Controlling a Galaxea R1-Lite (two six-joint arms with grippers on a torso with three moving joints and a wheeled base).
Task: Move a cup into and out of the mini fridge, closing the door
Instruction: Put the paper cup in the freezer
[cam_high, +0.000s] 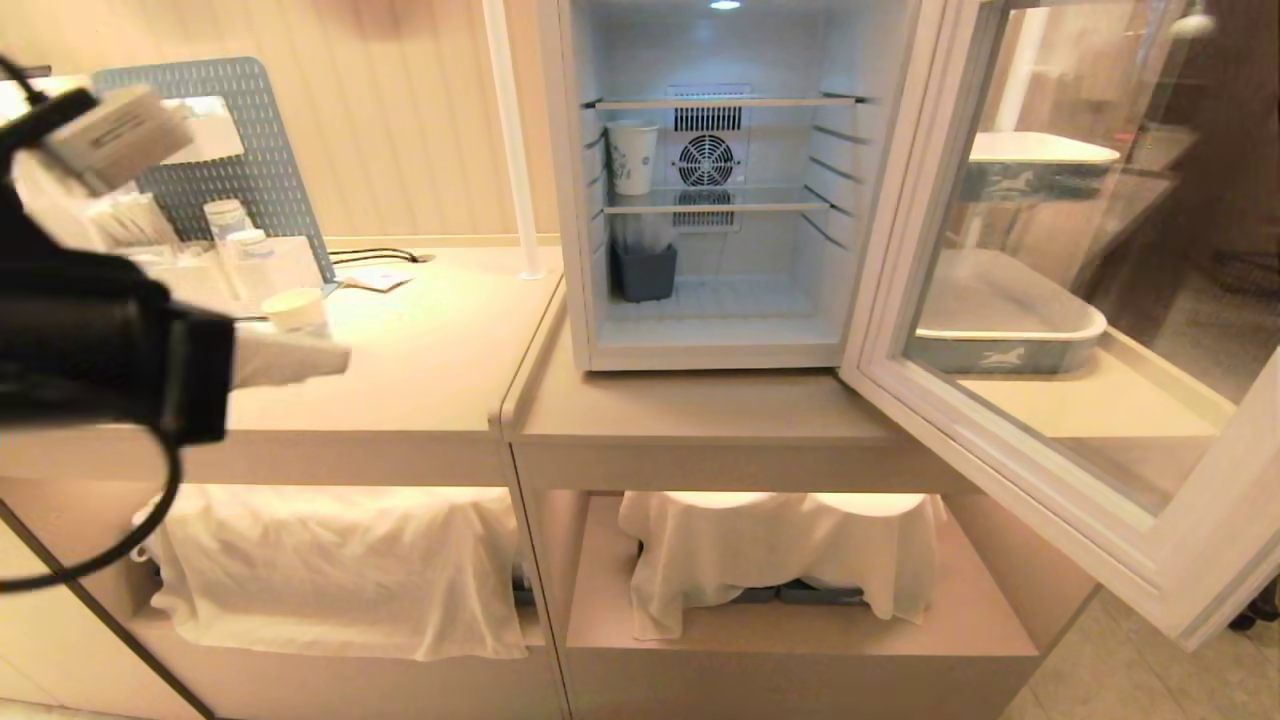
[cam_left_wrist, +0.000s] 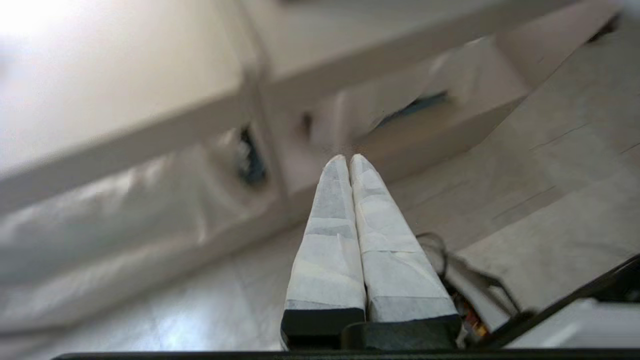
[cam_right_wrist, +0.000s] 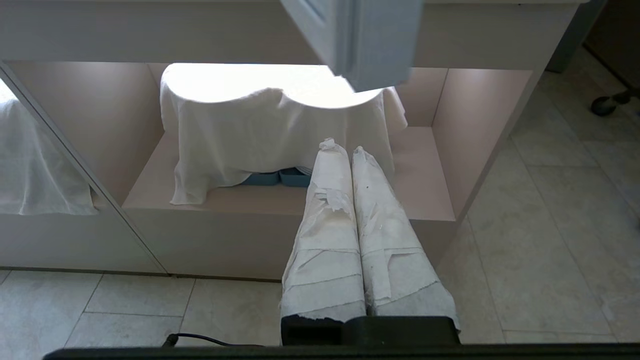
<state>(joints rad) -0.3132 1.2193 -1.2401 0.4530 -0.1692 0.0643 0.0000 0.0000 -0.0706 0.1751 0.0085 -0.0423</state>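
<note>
Mini fridge (cam_high: 700, 345) glossy white plastic inside, door (cam_high: 1050, 300) clear shiny glass. Cup (cam_high: 632, 157) inside fridge, matt paper. Counter (cam_high: 700, 405) under fridge smooth matt beige. White cloth (cam_high: 770, 550) below, soft, wrinkly.

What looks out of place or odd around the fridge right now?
The mini fridge stands with its door swung wide open, while the cup sits upright on the middle shelf. Nothing is spilled or tipped. The left gripper is shut and empty, off over the counter.
</note>
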